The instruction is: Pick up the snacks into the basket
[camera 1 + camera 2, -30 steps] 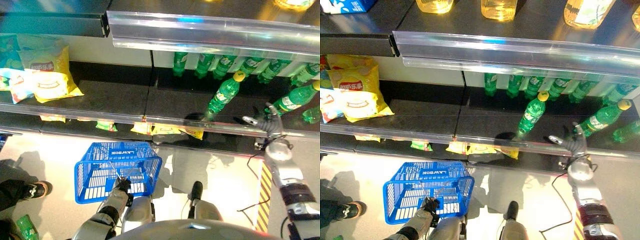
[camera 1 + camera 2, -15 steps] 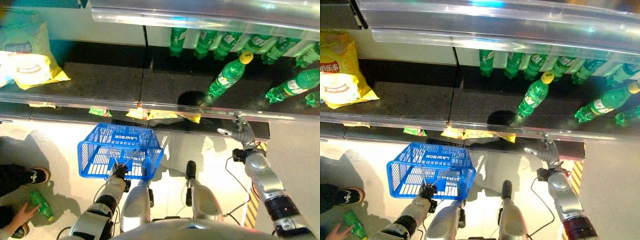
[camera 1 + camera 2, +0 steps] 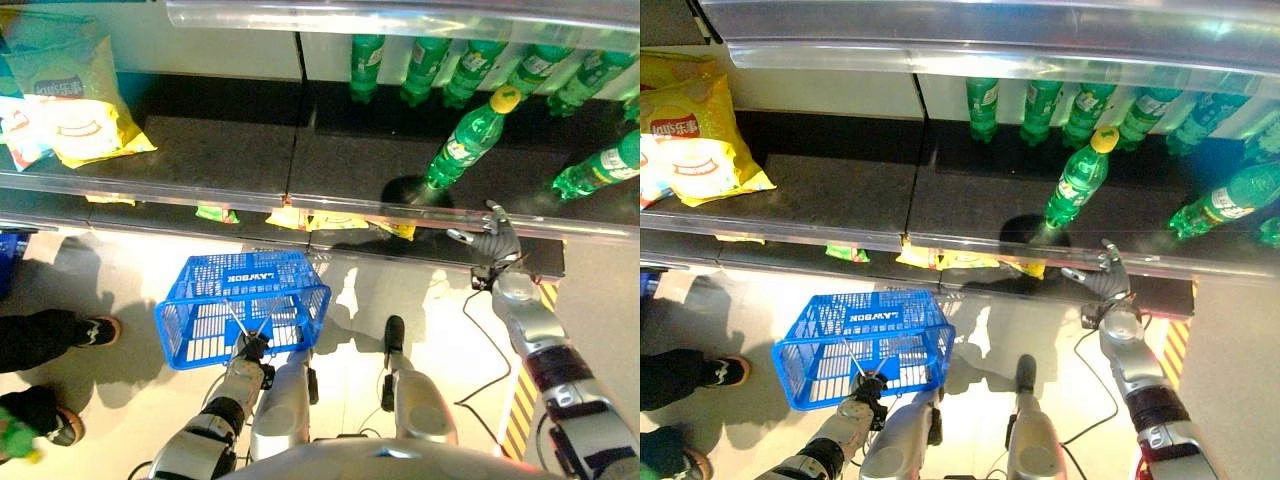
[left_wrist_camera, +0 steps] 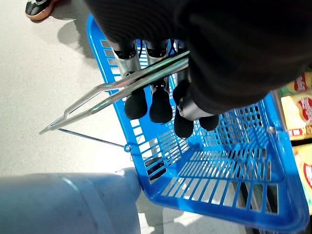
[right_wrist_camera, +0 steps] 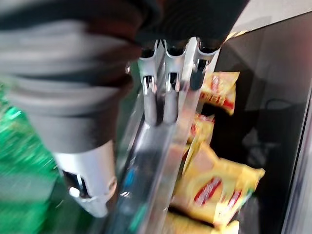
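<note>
The blue basket is held up by its metal handles in the curled left hand. The right hand is stretched open at the shelf edge. Yellow snack bags are kept on the lower shelf beside it.

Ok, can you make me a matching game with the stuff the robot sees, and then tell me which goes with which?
Things:
1. blue basket
2. green bottle with the yellow cap
3. big yellow snack bag
4. right hand

Places or states:
A. lying on the far left of the shelf
B. standing out on the shelf in front of the row of green bottles
C. open, up by the shelf's front edge
D. hanging by its wire handles from the left hand

Pairs: 1-D, 2-B, 3-A, 4-C
</note>
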